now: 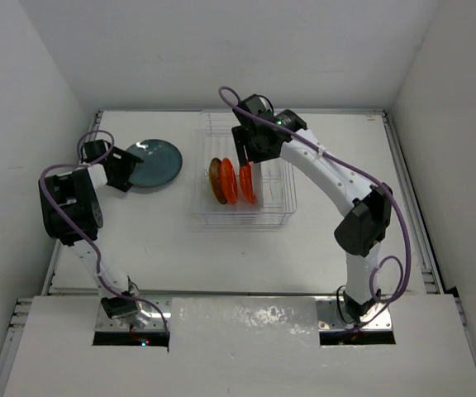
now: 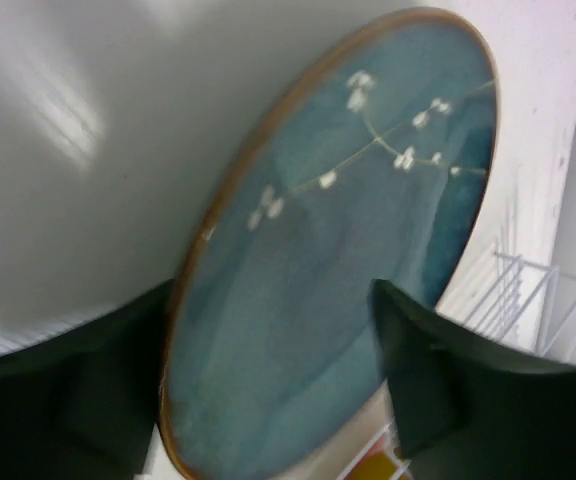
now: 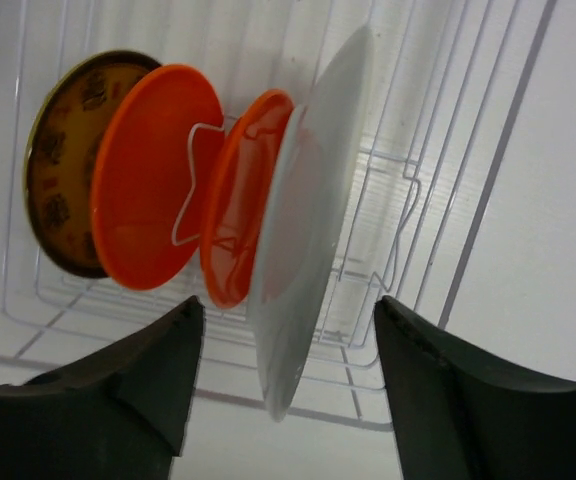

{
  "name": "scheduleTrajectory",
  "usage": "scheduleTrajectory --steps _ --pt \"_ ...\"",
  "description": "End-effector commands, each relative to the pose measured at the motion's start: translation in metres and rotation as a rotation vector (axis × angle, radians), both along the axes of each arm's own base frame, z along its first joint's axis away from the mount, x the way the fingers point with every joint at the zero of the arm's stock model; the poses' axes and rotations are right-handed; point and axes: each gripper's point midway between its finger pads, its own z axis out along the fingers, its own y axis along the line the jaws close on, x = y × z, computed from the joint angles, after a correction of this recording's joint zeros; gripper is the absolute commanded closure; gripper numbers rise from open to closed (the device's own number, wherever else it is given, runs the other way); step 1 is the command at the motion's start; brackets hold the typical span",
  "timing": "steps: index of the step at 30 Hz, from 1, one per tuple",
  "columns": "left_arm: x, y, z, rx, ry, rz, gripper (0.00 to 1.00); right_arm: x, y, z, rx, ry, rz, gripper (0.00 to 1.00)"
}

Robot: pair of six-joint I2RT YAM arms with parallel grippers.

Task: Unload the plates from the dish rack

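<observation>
Right pincer [image 3: 288, 310] hangs over the dish rack [image 1: 271, 207] with its fingers apart. One finger sits on each side of a pale-backed plate [image 3: 303, 230], and neither seems to touch it. Left pincer [image 2: 273, 290] is also apart, straddling the rim of a teal plate [image 1: 157, 162] that lies flat on the worktop [image 1: 180, 256], well left of the rack.

The step in hand looks like taking the pale-backed plate out of the rack. It stands on edge at the right end of the row, just beside an orange neighbour. A good grip would land on the upper rim, centred so the plate cannot swing. The lift should go straight up along its slot until the lower edge clears the wire dividers. Only then should it swing right of the rack; any sideways pull sooner could tip the neighbour.

By count: one rack and five plates. One teal plate is outside the rack. Four stand inside it: the pale-backed one, two orange plates [image 3: 148, 180] and, at the left end, one patterned plate [image 3: 63, 170].
</observation>
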Motion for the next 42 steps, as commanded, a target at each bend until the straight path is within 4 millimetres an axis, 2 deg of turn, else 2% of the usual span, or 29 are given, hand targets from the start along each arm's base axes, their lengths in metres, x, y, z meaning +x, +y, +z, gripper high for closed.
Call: scheduleTrajectory --steps 1,2,3,4,5,6,7,8,9,10,11,12,13,15,19,22,23,25,26,29,31,33,34,36,38,39,40,41,42 --pt "0.012 0.000 0.021 0.018 -0.039 -0.031 0.22 0.015 -0.016 0.012 0.011 -0.058 -0.074 0.36" --pt "0.012 -0.001 0.022 0.014 -0.027 -0.039 0.18 0.016 -0.016 0.008 0.023 -0.053 -0.073 0.37" --pt "0.011 0.000 0.018 0.022 -0.005 -0.046 0.00 0.014 -0.017 -0.002 0.021 -0.032 -0.068 0.38" --pt "0.011 0.000 0.014 0.020 0.022 -0.054 0.00 0.018 -0.019 -0.002 0.033 -0.042 -0.074 0.44" --pt "0.015 -0.002 0.021 0.011 0.038 -0.094 0.00 0.019 -0.020 -0.004 0.038 -0.037 -0.077 0.47" --pt "0.016 -0.003 0.008 -0.003 0.085 -0.112 0.00 0.020 -0.019 -0.007 0.053 -0.025 -0.074 0.51" --pt "0.003 -0.006 -0.001 -0.030 0.171 -0.122 0.00 0.022 -0.020 -0.009 0.063 -0.019 -0.078 0.54" --pt "0.016 -0.003 0.012 -0.016 0.148 -0.138 0.00 0.023 -0.017 -0.009 0.083 -0.015 -0.077 0.54" --pt "0.015 -0.004 0.018 -0.013 0.152 -0.144 0.00 0.023 -0.012 -0.011 0.112 -0.003 -0.065 0.55" --pt "0.020 -0.001 0.030 0.011 0.129 -0.146 0.00 0.023 -0.010 -0.010 0.126 -0.002 -0.064 0.57" --pt "0.022 0.001 0.051 0.040 0.094 -0.146 0.00 0.022 -0.007 -0.011 0.142 0.004 -0.060 0.60" --pt "0.023 0.002 0.061 0.065 0.088 -0.150 0.00 0.022 -0.003 -0.009 0.164 0.004 -0.052 0.64" --pt "0.019 0.007 0.076 0.102 0.111 -0.148 0.00 0.023 -0.003 -0.009 0.161 0.002 -0.055 0.74" --pt "0.009 0.011 0.096 0.130 0.155 -0.148 0.00 0.023 -0.003 -0.004 0.168 -0.004 -0.065 0.85" --pt "-0.019 0.026 0.108 0.212 0.250 -0.104 0.00 0.022 -0.003 0.010 0.200 -0.029 -0.078 1.00" --pt "-0.030 0.021 0.129 0.221 0.216 -0.108 0.00 0.022 -0.005 0.032 0.232 -0.071 -0.095 1.00" --pt "-0.032 0.019 0.145 0.233 0.175 -0.112 0.00 0.021 -0.006 0.045 0.255 -0.096 -0.099 1.00" --pt "-0.034 0.014 0.160 0.236 0.122 -0.141 0.00 0.019 -0.005 0.066 0.300 -0.131 -0.097 1.00" --pt "-0.036 0.011 0.177 0.244 0.079 -0.150 0.00 0.016 -0.005 0.087 0.337 -0.168 -0.090 1.00" --pt "-0.040 -0.012 0.208 0.211 -0.042 -0.243 0.00 0.009 -0.006 0.127 0.411 -0.233 -0.082 1.00" --pt "-0.040 -0.032 0.226 0.165 -0.134 -0.326 0.00 -0.002 -0.011 0.157 0.456 -0.282 -0.066 1.00" --pt "-0.040 -0.053 0.254 0.146 -0.260 -0.401 0.00 -0.016 -0.021 0.188 0.489 -0.340 -0.053 1.00" --pt "-0.045 -0.067 0.272 0.124 -0.319 -0.445 0.00 -0.019 -0.025 0.191 0.478 -0.354 -0.046 1.00" --pt "-0.046 -0.071 0.290 0.144 -0.371 -0.457 0.00 -0.023 -0.035 0.196 0.458 -0.383 -0.052 1.00" --pt "-0.050 -0.078 0.303 0.133 -0.403 -0.471 0.00 -0.026 -0.039 0.191 0.403 -0.389 -0.001 1.00" --pt "-0.050 -0.085 0.310 0.119 -0.437 -0.490 0.00 -0.030 -0.031 0.191 0.409 -0.377 0.066 1.00" --pt "-0.057 -0.106 0.324 0.075 -0.488 -0.535 0.00 -0.034 -0.023 0.190 0.368 -0.389 0.193 1.00" --pt "-0.056 -0.119 0.335 0.069 -0.540 -0.567 0.00 -0.040 -0.011 0.193 0.358 -0.400 0.315 1.00" --pt "-0.059 -0.136 0.344 0.032 -0.567 -0.601 0.00 -0.045 -0.007 0.188 0.290 -0.401 0.390 1.00"
